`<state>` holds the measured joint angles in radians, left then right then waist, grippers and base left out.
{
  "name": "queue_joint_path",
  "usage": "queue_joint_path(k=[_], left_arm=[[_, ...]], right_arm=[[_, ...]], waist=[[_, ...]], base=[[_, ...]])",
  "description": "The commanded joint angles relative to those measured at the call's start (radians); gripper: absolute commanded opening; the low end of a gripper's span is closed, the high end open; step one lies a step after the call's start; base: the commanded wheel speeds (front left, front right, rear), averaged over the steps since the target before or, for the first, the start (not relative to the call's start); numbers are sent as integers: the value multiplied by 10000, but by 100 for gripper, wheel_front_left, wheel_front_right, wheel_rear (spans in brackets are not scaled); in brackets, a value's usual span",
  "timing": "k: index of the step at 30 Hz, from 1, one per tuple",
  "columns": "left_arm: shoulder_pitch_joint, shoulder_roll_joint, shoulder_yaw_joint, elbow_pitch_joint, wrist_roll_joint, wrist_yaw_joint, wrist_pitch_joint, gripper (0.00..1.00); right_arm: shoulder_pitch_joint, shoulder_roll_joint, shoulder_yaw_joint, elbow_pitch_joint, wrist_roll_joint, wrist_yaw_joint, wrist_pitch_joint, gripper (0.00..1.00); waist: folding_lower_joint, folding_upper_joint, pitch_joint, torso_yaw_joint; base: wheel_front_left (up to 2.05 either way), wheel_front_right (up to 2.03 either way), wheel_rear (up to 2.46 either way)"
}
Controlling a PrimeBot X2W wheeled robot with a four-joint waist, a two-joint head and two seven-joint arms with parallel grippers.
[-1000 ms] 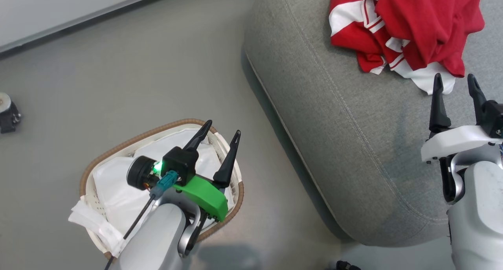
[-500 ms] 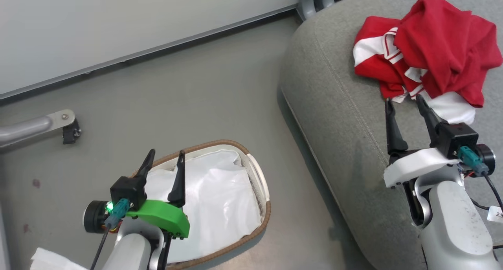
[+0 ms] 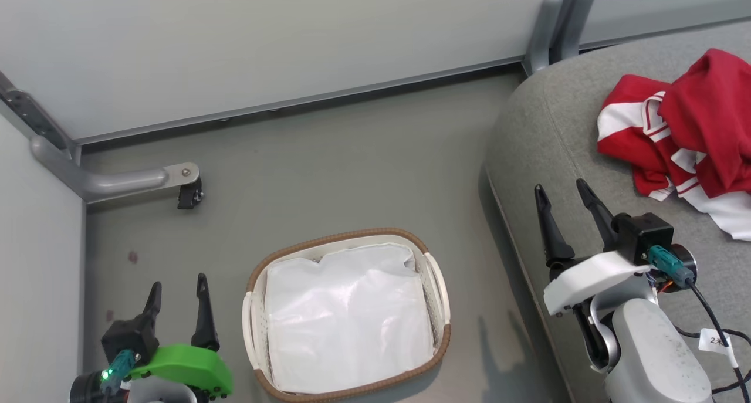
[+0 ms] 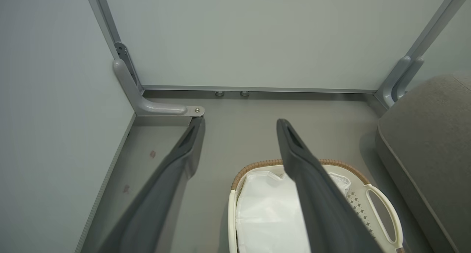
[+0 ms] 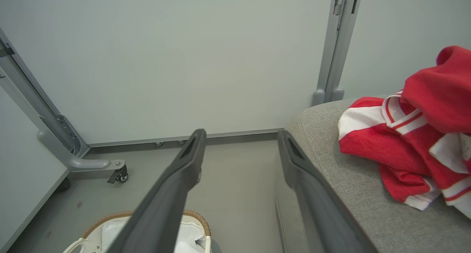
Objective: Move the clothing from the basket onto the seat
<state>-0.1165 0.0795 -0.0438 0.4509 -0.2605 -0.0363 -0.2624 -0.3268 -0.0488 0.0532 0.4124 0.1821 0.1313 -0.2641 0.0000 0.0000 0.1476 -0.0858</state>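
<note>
Clothing (image 3: 692, 127) laid on the seat (image 3: 563, 133), right of the spread, empty right gripper (image 3: 559, 185).
The basket (image 3: 346, 236), right of the spread left gripper (image 3: 178, 281), is judged emptied; the clothing is best left undisturbed.

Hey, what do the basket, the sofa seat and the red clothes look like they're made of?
Basket: likely matte white moulded plastic, given its punched holes; the brown rim looks woven, wicker or imitation. Its liner: thin white plastic film, creased. Seat: matte grey woven upholstery with stitched seams. Clothes: soft red-and-white fabric, crumpled in loose folds.
</note>
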Motion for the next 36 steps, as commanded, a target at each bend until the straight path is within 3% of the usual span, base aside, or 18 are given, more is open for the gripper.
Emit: queue_joint_path(k=[1,15,16,20,36], left_arm=[[226,-35,188,-14,67,-62,-34,100],[993,-271,1259,401,29,-401,-35,100],[873,-278,1231,411,59,-373,2,0],[874,-345,1219,735,11,-371,93,0],[679,-329,1312,149,-2836,-496,882,0]], right_arm=[[222,-43,67,42,69,-11,-3,100],[1166,-41,205,216,338,-11,-5,100],[1050,0,211,199,292,0,-2,0],[1290,59,213,512,349,0,32,0],[1473,40,-192,36,3290,-1,826,0]], waist=[[0,0,-335,324],[0,0,-951,528],[0,0,-921,501],[0,0,-932,508],[0,0,-998,553]], base=[[0,0,0],[0,0,0],[0,0,0],[0,0,0],[0,0,0]])
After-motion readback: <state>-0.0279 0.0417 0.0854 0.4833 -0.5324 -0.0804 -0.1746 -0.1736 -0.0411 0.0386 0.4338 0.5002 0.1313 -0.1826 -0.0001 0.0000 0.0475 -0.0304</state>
